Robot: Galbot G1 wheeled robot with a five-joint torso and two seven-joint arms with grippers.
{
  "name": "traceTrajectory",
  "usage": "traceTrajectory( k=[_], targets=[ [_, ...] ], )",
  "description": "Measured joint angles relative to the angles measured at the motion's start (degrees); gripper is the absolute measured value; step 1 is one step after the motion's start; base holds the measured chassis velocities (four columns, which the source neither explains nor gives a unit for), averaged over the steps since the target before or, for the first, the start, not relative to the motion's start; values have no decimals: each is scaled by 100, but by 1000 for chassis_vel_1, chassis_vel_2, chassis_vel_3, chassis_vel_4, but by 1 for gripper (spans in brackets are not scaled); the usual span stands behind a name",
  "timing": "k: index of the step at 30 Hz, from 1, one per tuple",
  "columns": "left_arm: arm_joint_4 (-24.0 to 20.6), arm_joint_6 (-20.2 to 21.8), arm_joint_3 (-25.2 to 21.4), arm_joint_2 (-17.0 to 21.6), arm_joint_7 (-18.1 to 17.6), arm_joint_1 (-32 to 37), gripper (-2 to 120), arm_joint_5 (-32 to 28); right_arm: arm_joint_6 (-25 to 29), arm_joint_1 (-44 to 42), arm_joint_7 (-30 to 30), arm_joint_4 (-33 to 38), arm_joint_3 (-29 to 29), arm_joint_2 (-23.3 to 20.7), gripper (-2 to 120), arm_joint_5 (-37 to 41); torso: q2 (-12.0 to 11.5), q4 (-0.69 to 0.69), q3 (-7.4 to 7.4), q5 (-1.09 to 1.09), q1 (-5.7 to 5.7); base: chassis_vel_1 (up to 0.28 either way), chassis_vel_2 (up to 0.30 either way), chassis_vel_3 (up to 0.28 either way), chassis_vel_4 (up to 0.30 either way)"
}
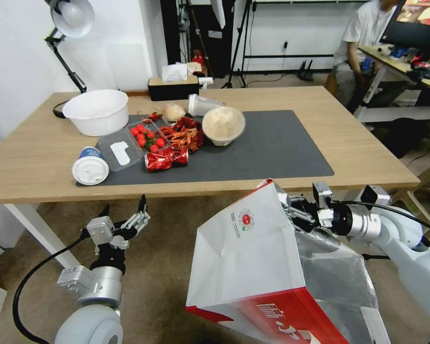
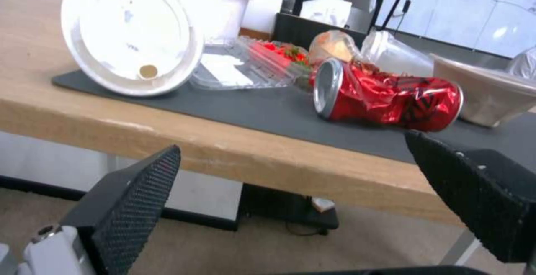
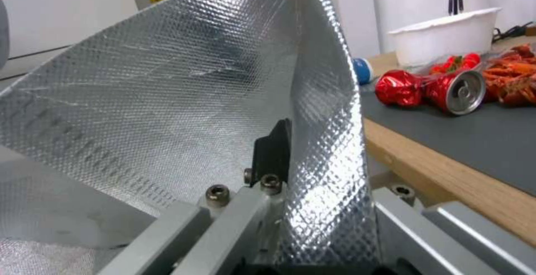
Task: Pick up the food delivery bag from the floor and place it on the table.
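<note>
the right gripper (image 1: 291,210) was clamped on the upper rim of the food delivery bag (image 1: 253,258), foil lining pinched between its fingers; the bag hung tilted, clear of the floor (image 1: 162,267), just before the table (image 1: 368,157) edge and below the tabletop. the left gripper (image 1: 124,217) waited spread and empty near the table edge; the lift probably needed more height so the bag's base cleared the edge, then a landing on bare dark grey mat (image 1: 282,148), away from the crushed red can (image 1: 165,158) and the covered bowl (image 1: 223,125).
</note>
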Motion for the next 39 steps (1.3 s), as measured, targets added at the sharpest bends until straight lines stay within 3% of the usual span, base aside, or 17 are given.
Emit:
traceTrajectory(
  k=[39],
  targets=[
    [63,-73,-6,11,15,-16,100,-38,13,15,36,11,-31,19,0,-16,1046,0,596,-1,450,0,0,0,0]
  ],
)
